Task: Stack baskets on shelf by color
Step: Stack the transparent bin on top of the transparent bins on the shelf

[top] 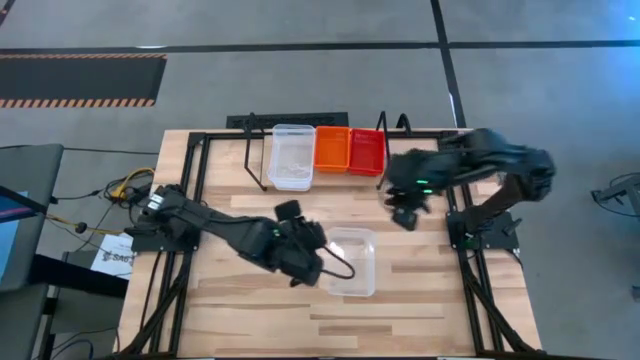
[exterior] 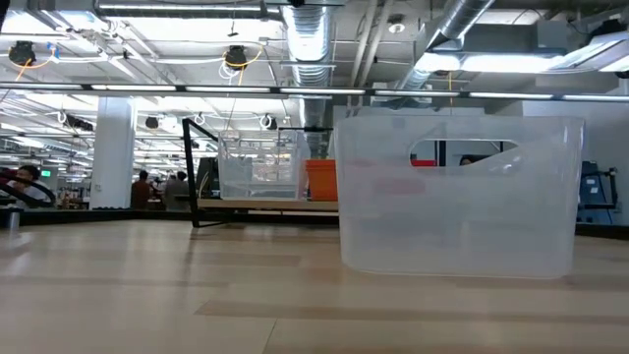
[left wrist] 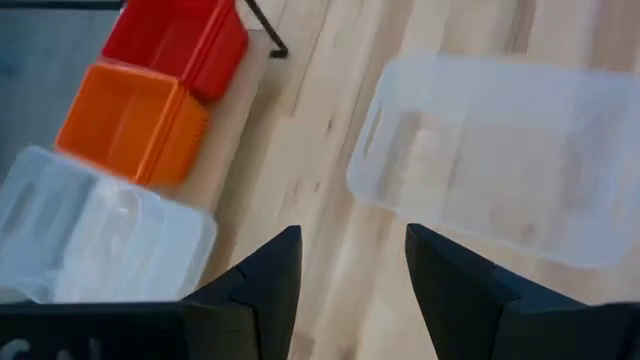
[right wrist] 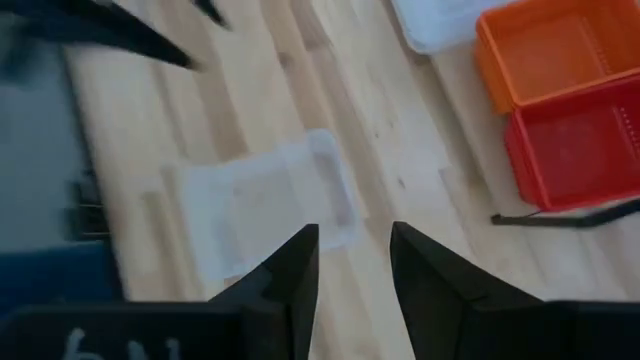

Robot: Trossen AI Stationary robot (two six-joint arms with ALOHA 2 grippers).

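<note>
Three baskets sat in a row on the shelf (top: 262, 170) at the far edge of the tabletop (top: 420, 300): a clear basket (top: 291, 157), an orange basket (top: 332, 148) touching it, and a red basket (top: 366, 151) touching the orange one; whether any was a stack could not be told from above; a fourth, loose clear basket (top: 352, 262) lay alone on the bare wood nearer the front, well apart from the shelf; the left end effector (top: 322, 262) was just beside that basket, fingers (left wrist: 262, 290) spread and empty; the right end effector (top: 402, 215) hung between the red basket and the loose basket, holding nothing, its fingers (right wrist: 290, 275) parted; people stood far off in the room behind.
</note>
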